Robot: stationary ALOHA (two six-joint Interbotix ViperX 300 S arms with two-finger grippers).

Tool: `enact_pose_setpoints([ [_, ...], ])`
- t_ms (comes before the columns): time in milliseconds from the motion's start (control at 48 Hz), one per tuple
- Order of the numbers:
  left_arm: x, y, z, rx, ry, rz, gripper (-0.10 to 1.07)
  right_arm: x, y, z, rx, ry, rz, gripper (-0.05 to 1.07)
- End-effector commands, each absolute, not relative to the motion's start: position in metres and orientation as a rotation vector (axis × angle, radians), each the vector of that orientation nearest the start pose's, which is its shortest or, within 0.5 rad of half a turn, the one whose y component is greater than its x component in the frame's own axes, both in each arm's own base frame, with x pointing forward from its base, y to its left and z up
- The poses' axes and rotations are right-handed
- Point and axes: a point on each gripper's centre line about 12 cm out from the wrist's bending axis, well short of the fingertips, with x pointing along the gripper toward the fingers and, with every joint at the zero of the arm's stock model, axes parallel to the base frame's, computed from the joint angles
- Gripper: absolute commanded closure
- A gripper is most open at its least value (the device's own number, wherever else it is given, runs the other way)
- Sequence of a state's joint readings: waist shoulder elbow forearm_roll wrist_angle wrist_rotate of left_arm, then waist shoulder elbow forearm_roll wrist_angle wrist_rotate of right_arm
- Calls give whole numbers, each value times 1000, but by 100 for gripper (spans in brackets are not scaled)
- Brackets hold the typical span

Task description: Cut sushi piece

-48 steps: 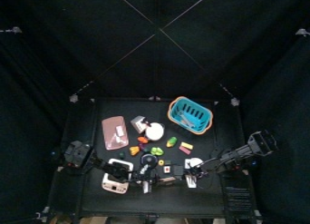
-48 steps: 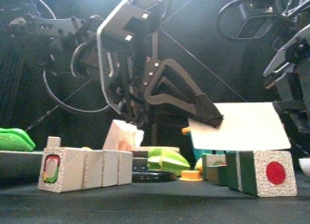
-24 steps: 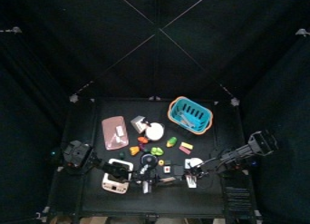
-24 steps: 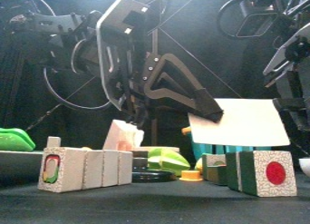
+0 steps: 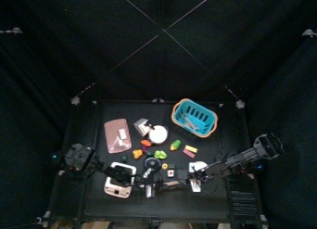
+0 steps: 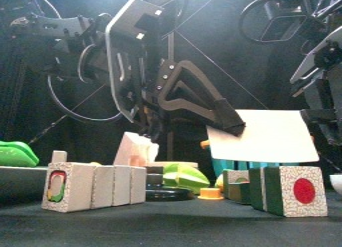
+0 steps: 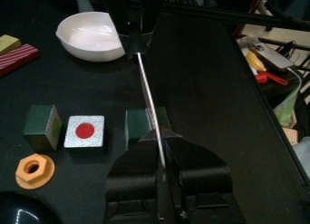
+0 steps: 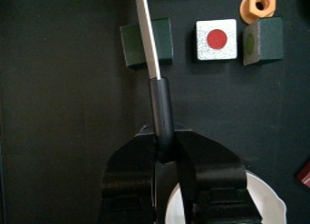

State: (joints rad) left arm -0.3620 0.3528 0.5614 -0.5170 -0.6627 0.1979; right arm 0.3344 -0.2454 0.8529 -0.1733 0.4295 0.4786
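One knife spans both grippers. My right gripper is shut on its black handle. My left gripper is shut on the far end of the white blade. The blade lies across one dark green sushi piece, which also shows in the right wrist view. In the front view the blade's edge is just above the pieces. Beside that piece lie a white piece with a red dot and another green piece. The red-dot piece faces up.
A white bowl stands by the knife's handle end. An orange ring lies near the left gripper. A longer sushi roll stands at the front left. A blue basket and a pink board are further back.
The blade has lifted slightly and levelled out above the sushi pieces. Both grippers have kept their hold, and the pieces have not moved.
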Motion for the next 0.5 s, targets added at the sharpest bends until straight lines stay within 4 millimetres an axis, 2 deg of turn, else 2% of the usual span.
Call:
enact_pose_setpoints([
  [0, 439, -126, 130, -121, 259, -23, 59, 287, 87, 172, 105, 986, 74, 60],
  [479, 439, -126, 120, -115, 278, -21, 59, 287, 87, 163, 102, 1011, 69, 60],
])
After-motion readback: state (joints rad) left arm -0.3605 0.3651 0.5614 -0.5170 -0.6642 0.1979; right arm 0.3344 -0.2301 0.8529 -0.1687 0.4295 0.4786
